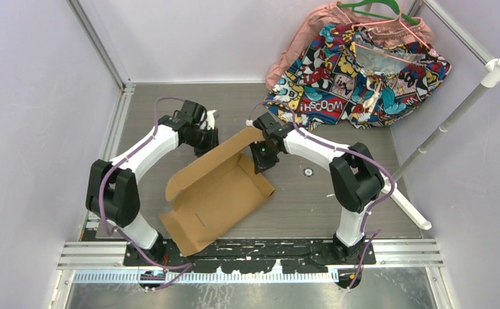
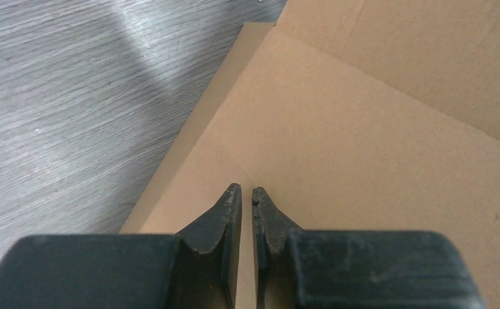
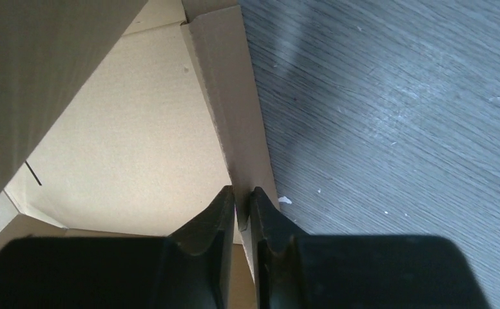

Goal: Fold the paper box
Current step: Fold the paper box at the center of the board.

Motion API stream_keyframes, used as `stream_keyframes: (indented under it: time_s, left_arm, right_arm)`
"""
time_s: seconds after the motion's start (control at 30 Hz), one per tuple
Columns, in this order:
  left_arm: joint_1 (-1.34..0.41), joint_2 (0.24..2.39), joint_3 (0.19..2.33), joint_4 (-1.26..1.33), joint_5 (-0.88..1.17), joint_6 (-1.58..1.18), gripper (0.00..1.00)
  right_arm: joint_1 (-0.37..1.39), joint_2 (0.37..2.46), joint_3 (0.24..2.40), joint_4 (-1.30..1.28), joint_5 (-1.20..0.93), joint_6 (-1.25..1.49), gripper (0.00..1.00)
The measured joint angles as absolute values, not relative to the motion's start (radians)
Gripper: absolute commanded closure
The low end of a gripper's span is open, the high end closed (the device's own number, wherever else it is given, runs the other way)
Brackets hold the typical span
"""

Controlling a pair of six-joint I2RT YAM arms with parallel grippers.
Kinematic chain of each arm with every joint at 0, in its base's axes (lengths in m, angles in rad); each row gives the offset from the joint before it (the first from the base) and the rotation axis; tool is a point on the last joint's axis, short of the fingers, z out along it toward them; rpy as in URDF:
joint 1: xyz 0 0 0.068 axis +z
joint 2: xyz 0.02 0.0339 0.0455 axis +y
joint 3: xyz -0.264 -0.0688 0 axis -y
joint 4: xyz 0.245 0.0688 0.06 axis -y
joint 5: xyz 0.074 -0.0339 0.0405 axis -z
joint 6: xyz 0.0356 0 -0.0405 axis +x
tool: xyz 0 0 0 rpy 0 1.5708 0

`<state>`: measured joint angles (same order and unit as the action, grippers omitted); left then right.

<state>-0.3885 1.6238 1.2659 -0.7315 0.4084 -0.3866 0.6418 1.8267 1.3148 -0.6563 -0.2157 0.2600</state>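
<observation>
The paper box (image 1: 218,193) is plain brown cardboard lying half-formed in the middle of the table, with its far panel and side walls raised. My left gripper (image 1: 203,138) is at the outer side of the raised far panel. In the left wrist view its jaws (image 2: 247,188) are nearly together, and only the cardboard panel (image 2: 363,129) shows beyond the thin slit. My right gripper (image 1: 262,161) is at the box's right wall. The right wrist view has its jaws (image 3: 242,190) pinching that thin wall flap (image 3: 234,116), with the box's inside (image 3: 125,141) to the left.
A comic-print cloth (image 1: 357,77) and a pink garment on a green hanger (image 1: 376,9) lie at the back right. A white pole (image 1: 453,116) slants along the right side. A small round mark (image 1: 308,172) sits on the grey table right of the box.
</observation>
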Motion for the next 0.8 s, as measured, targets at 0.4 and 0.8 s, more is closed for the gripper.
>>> stream_keyframes:
  time_s: [0.4,0.8]
  left_arm:
    - [-0.399,1.634,1.187,-0.636,0.458,-0.413,0.88]
    - [-0.392,1.662,1.153,-0.553,0.536,-0.439,0.88]
  right_arm:
    - [0.670,1.847,1.260,-0.559,-0.212,0.258,0.67]
    - [0.685,1.860,1.225,-0.531,-0.206,0.263,0.64]
